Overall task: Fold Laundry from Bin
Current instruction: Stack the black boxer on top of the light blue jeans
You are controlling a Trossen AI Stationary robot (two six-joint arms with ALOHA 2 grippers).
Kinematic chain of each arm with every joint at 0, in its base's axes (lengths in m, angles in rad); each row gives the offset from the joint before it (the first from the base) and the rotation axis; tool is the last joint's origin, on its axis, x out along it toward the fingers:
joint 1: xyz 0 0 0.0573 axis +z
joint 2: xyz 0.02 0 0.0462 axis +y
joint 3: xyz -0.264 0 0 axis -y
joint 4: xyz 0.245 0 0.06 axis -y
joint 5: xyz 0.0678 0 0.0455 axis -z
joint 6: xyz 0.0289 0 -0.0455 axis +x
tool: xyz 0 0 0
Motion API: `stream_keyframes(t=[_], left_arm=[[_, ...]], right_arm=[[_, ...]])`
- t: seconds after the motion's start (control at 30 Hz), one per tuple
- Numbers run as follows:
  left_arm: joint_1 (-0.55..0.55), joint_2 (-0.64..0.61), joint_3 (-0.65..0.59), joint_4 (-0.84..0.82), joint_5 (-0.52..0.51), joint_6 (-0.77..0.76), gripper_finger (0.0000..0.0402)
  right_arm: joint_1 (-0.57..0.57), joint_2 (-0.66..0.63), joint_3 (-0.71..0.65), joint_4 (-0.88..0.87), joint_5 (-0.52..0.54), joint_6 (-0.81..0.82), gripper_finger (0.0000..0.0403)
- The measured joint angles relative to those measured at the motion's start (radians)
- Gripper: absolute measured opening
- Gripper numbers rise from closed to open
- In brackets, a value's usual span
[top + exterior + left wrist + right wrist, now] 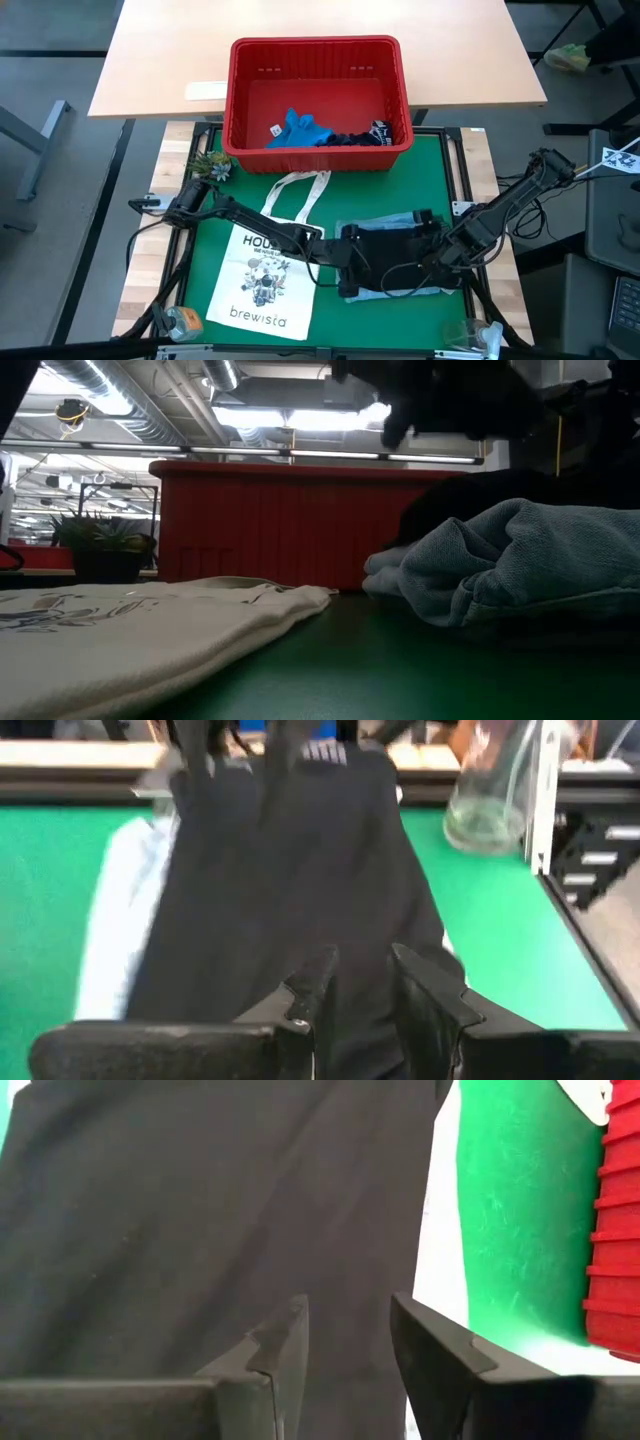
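The red bin stands at the far edge of the green mat, with a bright blue garment and a dark one inside. On the mat a dark garment lies spread over a light blue denim shirt. My left gripper is at the dark garment's left end and my right gripper at its right end. Both are part open above it. A white printed tote bag lies flat to the left. My left gripper is above the dark garment with nothing between its two fingers, coming at it slanting down from the table's left. The cloth lies below the fingers, above the denim shirt. One layer or several, I cannot tell. My right gripper is above the dark garment with nothing between its two fingers, pointing steeply down from the table's right. The cloth lies below them and spreads out beyond. The arm hides the exact edge in the high view.
A small potted plant stands at the mat's far left corner. A clear glass stands near the front right corner and a small jar near the front left. A wooden table lies behind the bin.
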Motion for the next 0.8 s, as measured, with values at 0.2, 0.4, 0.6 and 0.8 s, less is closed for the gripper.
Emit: stream_keyframes(t=[0.2,0.4,0.6,0.8], left_arm=[[-0.001,0.058,0.000,-0.022,0.109,-0.003,0.0086],[-0.006,0.056,0.000,-0.095,0.139,-0.005,0.0086],[-0.011,0.056,0.000,-0.193,0.205,-0.055,0.0086],[-0.027,0.056,0.000,-0.219,0.235,-0.055,0.0086]], right_arm=[[0.000,0.012,0.000,0.001,0.000,0.000,0.0143],[0.000,0.012,0.000,-0.004,-0.009,0.000,0.0143],[0.000,0.012,0.000,-0.007,-0.010,0.000,0.0143],[0.000,0.012,0.000,-0.008,-0.010,0.000,0.0143]])
